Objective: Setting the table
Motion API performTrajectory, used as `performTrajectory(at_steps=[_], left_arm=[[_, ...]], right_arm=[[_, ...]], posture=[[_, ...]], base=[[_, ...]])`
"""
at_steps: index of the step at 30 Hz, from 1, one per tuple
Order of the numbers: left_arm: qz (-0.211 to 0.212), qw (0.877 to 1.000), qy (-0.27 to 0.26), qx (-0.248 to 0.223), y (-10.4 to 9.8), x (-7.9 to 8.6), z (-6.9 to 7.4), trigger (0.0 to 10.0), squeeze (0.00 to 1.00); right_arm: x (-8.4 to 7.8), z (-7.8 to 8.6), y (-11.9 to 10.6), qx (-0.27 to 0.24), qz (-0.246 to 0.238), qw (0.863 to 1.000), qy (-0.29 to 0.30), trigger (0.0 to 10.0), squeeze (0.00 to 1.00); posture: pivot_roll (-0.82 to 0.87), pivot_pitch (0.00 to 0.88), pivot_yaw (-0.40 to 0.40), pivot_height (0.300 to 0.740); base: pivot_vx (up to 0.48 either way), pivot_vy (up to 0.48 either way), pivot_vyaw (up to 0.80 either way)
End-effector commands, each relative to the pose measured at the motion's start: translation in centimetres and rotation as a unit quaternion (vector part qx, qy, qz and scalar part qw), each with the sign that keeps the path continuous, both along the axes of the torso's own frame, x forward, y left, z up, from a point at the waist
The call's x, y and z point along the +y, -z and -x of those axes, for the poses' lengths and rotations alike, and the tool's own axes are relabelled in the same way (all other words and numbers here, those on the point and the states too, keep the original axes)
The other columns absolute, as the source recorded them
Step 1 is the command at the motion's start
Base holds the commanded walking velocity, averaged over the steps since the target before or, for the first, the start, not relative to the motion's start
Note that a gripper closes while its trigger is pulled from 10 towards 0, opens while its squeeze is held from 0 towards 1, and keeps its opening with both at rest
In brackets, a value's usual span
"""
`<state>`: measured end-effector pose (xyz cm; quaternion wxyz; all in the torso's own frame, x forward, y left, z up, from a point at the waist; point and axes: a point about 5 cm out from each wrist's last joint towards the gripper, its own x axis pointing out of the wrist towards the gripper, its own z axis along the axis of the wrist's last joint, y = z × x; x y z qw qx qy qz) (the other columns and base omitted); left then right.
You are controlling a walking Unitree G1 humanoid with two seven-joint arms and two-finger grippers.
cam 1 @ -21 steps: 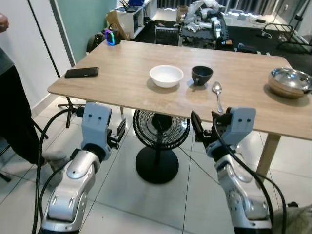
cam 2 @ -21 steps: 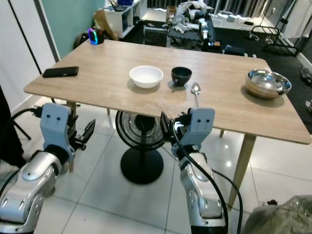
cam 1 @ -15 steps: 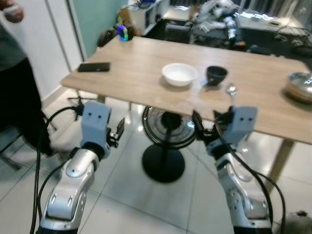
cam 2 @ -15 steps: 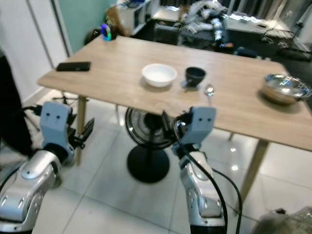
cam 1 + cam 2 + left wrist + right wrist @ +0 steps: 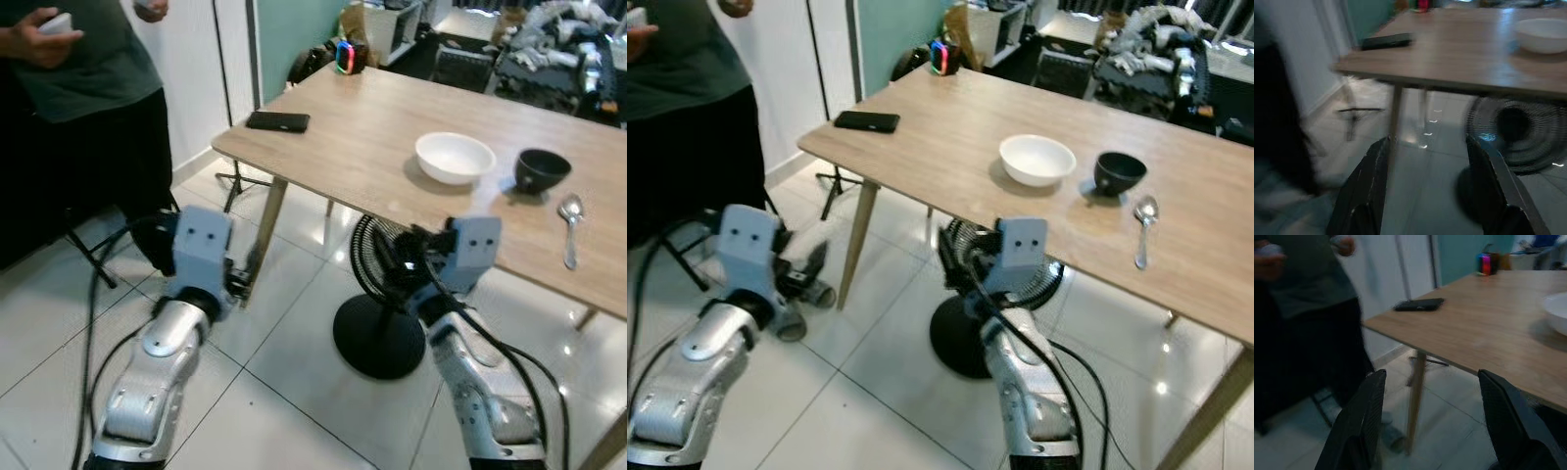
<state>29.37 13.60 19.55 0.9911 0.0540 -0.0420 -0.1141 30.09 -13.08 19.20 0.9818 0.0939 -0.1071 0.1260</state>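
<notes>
Standing off the wooden table point(image 5: 382, 147) with left gripper point(image 5: 1425, 196) and right gripper point(image 5: 1425, 431) both spread wide and carrying nothing, while white bowl point(image 5: 455, 157), dark bowl point(image 5: 542, 169) and spoon point(image 5: 570, 220) are lying grouped on it, arranging seemingly barely begun.

No legible text, label or number anywhere.

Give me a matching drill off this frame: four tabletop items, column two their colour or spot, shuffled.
Items:
1. phone
2. wide bowl
3. small bowl
4. spoon

Descriptions:
A. white, mid-table
B. silvery, robot's right of both bowls
C. black and flat, near the table's left corner
D. dark, between the white bowl and the spoon

Pairs: 1-C, 2-A, 3-D, 4-B
</notes>
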Motion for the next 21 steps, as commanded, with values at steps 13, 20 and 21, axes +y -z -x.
performTrajectory(at_steps=[13,20,21], left_arm=[[-0.014,0.999,0.002,0.03,0.92,-0.23,0.03,10.0,0.0],[-0.018,0.999,0.007,0.028,0.97,-0.33,0.16,10.0,0.0],[-0.019,0.999,0.007,0.028,0.99,-0.35,0.18,10.0,0.0]], right_arm=[[0.41,0.37,0.2,0.005,0.001,1.0,-0.024,10.0,0.0],[0.55,0.47,0.33,0.009,0.002,0.999,-0.031,10.0,0.0],[0.56,0.48,0.35,0.009,0.002,0.999,-0.032,10.0,0.0]], posture=[[-0.02,0.0,0.04,0.74],[-0.02,0.0,0.038,0.74],[-0.02,0.0,0.038,0.74]], base=[[0.0,0.0,0.77],[0.0,0.0,0.77],[0.0,0.0,0.77]])
